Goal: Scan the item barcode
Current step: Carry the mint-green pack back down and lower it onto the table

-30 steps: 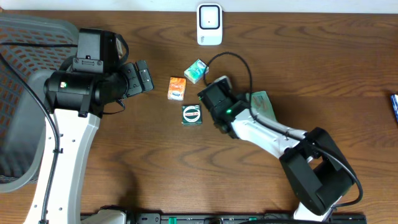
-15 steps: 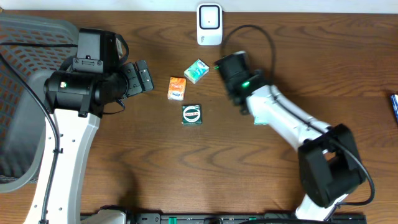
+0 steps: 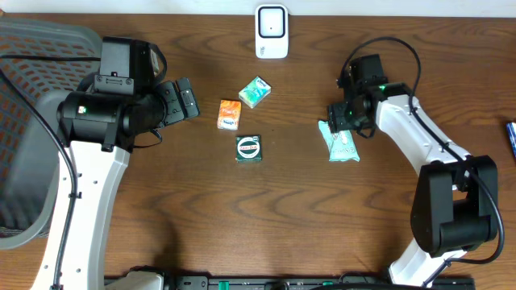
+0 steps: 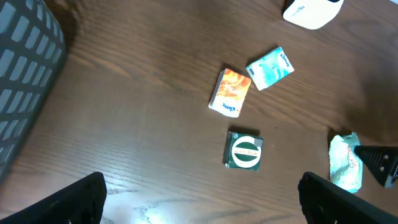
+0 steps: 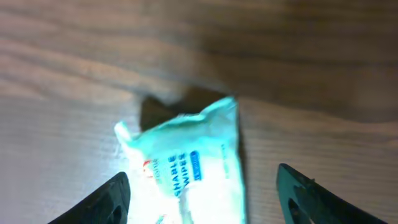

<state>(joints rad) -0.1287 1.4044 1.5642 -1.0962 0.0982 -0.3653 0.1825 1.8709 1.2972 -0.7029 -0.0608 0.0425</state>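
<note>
Lying near one white scanner (image 3: pixel 272 31), four packets (image 3: pixel 249 148), wipes pack (image 3: pixel 342 145) loose beneath spread-fingered right end effector (image 3: pixel 343 121), left end effector (image 3: pixel 184 98) gaping, empty

**A:** Left arm (image 3: pixel 85 161): white links, bulky black joints, black cable (image 3: pixel 71 173) running alongside.

**B:** Right arm (image 3: pixel 415 137) the same, plus a green light (image 3: pixel 376 87), a looping cable (image 3: pixel 385 43); right gripper (image 5: pixel 202 180) has plain black jaws.

Pale green wipes packet (image 3: pixel 343 145) lies flat on the table (image 3: pixel 242 217), printed face up, ends crimped, right of centre. White scanner (image 3: pixel 272 31) stands at the far edge, well apart.
</note>
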